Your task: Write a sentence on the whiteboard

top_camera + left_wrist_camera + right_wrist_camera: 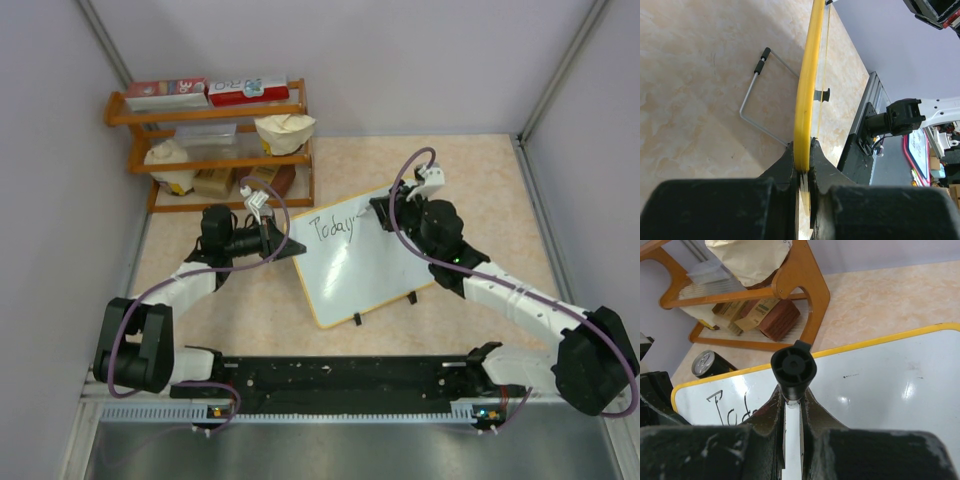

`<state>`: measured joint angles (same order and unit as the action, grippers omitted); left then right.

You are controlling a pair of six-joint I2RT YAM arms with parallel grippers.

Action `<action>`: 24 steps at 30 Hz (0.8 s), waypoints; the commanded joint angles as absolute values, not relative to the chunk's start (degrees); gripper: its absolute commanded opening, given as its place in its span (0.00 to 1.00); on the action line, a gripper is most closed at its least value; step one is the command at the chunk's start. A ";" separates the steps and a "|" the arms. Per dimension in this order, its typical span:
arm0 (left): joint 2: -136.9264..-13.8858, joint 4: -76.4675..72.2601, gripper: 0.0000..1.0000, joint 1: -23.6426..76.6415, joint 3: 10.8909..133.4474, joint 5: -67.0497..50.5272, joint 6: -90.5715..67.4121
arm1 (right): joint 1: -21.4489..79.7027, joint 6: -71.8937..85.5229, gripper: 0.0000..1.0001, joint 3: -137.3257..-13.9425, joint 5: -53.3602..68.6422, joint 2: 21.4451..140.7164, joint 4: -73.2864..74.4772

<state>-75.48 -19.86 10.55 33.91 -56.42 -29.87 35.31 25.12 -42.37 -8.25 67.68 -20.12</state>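
Whiteboard (365,265) in left pincer (803,151) — marker (793,367), probably, in right (792,394)

1. The whiteboard (370,270) is glossy white, with a thin yellow-orange frame and black clip feet.
2. The sentence (333,228), which reads "Today", is in thin black line.
3. The marker (793,369) has a black end and a white barrel.
4. The left fingers (782,167) and the right fingers (767,415) are black.
5. The tabletop (480,180) is beige with pale marbling.
6. The shelf (200,112) is orange-brown wood, and the boxes (247,91) on top of it are red and white.
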 commanded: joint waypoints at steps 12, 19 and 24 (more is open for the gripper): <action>-75.23 -17.84 0.00 11.16 31.90 -52.29 -21.01 | 34.98 25.58 0.00 -38.85 -11.08 65.57 -18.37; -75.23 -17.84 0.00 11.16 32.08 -52.29 -21.01 | 34.89 25.31 0.00 -38.15 -9.41 64.60 -17.58; -75.32 -17.75 0.00 11.16 32.08 -52.29 -21.01 | 34.89 24.96 0.00 -37.35 -8.44 64.16 -17.58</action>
